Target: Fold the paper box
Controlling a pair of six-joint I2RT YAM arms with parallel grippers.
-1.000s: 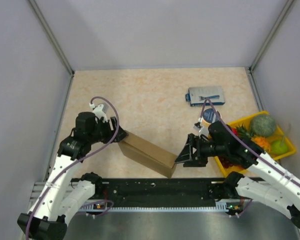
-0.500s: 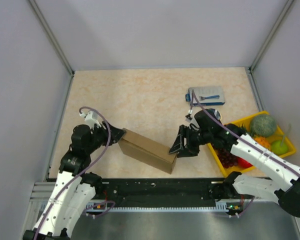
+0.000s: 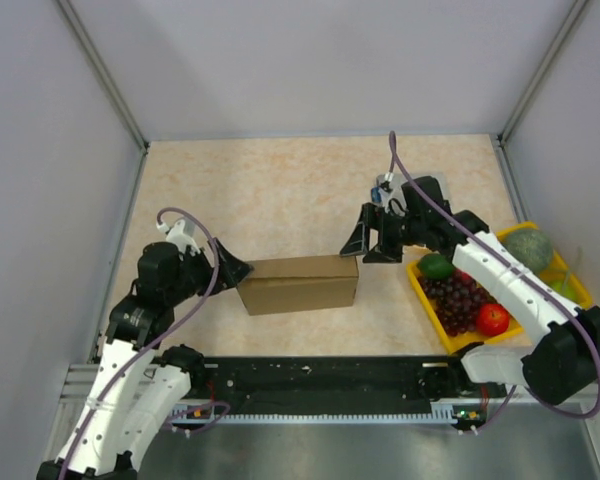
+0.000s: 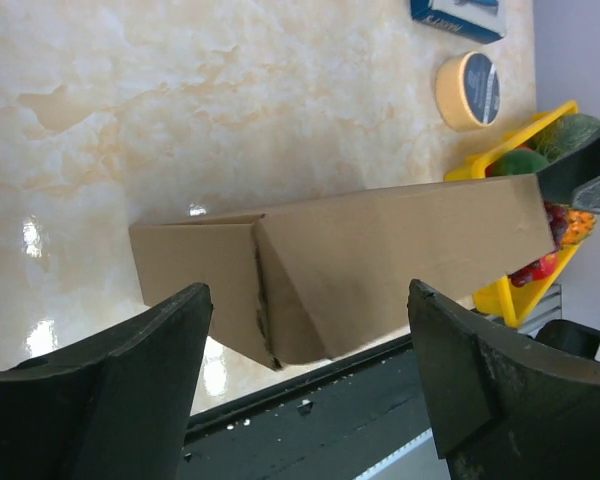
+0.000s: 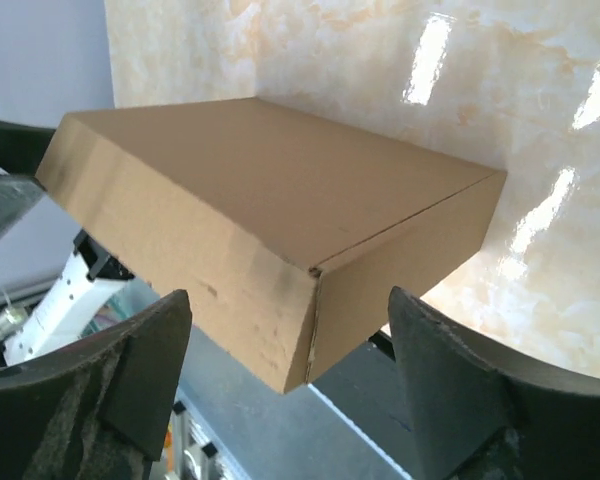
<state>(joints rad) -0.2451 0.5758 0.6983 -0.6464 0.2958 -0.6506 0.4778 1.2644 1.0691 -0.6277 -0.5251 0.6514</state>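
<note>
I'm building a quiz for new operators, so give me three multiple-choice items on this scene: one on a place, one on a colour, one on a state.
1. Where is the paper box?
A. against the back wall
B. on the table, between the left hand and right hand
C. off the edge

2. What colour is the fruit tray?
A. blue
B. white
C. yellow

3. What form is the box in?
A. closed carton
B. flat sheet
C. torn in two

Key:
1. B, a hand sits at each end.
2. C, its rim is yellow.
3. A, top and sides are folded shut.
</note>
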